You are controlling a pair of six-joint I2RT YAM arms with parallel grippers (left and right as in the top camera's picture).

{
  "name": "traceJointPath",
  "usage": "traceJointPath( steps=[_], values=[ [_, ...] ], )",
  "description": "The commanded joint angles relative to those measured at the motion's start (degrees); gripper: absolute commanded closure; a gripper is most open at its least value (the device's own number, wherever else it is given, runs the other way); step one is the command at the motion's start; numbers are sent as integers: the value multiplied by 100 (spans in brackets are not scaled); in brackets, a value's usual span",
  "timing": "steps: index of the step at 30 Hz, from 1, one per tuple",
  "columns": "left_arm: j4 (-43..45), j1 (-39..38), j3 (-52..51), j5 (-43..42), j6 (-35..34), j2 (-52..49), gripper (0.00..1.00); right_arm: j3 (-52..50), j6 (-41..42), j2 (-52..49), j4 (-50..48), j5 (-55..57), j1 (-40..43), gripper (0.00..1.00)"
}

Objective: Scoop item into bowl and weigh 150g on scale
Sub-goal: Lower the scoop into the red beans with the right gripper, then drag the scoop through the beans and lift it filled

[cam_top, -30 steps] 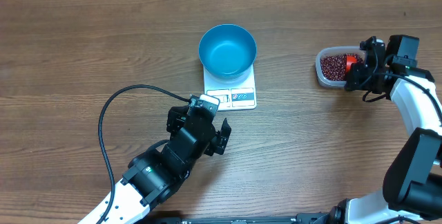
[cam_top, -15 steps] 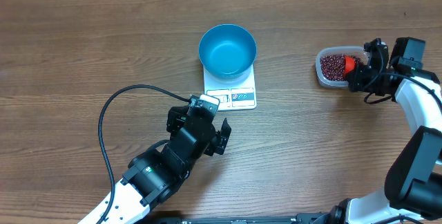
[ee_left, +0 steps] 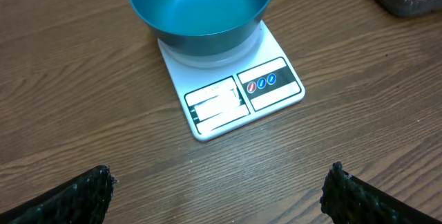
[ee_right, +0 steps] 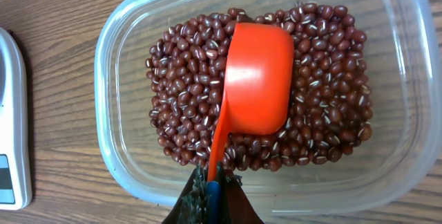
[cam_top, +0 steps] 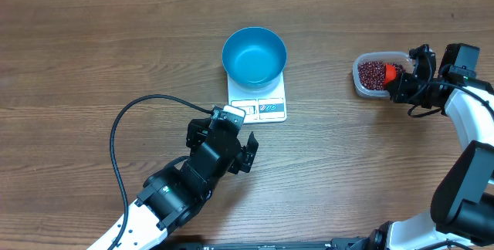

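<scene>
A: From above, where do we find the beans [cam_top: 373,74]?
B: All in the clear tub [cam_top: 357,82] at the right, well apart from the blue bowl [cam_top: 254,55]. The bowl sits on the white scale [cam_top: 259,110] in the middle of the table [cam_top: 93,65]. We see no beans in the bowl. Our right gripper [cam_top: 402,86] is at the tub with the orange scoop [cam_top: 392,71]. Our left gripper [cam_top: 236,133] hovers near the scale's front edge, jaws spread.

A: And from the left wrist?
B: Both fingers [ee_left: 69,200] stand wide apart at the lower corners, with nothing between them. The bowl looks smooth, deep and stiff, and it is bare inside. The scale is a flat hard slab with a pale display and a printed label. We judge both light enough to slide on the wood if nudged.

A: The right wrist?
B: Our fingers are clamped on the blue end of the scoop's handle. The thin handle runs out to a rounded, glossy cup lying on the pile. The beans are small, oval and shiny, each with a pale mark, and heaped loose.

A: How do we expect them to handle?
B: Like dry grain, we think: light singly, hard, and quick to roll and spill. So we don't pinch them; the scoop carries them. Held at its far end, a filled cup will pull downward, so we want it level. The tub's thin wall may shift when we dig.
</scene>
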State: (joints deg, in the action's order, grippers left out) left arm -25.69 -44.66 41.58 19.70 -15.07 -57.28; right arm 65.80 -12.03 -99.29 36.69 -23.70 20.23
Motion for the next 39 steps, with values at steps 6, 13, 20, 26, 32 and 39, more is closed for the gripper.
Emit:
traceJointPath(
  steps=[6, 13, 20, 26, 32, 39],
  values=[
    [0, -37, -35, -24, -81, 28, 0, 52, 17, -83, 118, -299, -22, 96],
    [2, -37, -35, -24, -81, 28, 0, 52, 20, -83, 136, -363, -13, 96],
    [0, -37, -35, -24, -81, 28, 0, 52, 20, -83, 140, -841, 295, 96],
    [2, -37, -35, -24, -81, 28, 0, 52, 20, -83, 160, -1462, 761, 96],
    [2, -37, -35, -24, -81, 28, 0, 52, 20, -96, 149, -1611, 844, 96],
    [2, -37, -35, -24, -81, 28, 1, 52, 48, -372, 133, -1803, 839, 96]
  ],
)
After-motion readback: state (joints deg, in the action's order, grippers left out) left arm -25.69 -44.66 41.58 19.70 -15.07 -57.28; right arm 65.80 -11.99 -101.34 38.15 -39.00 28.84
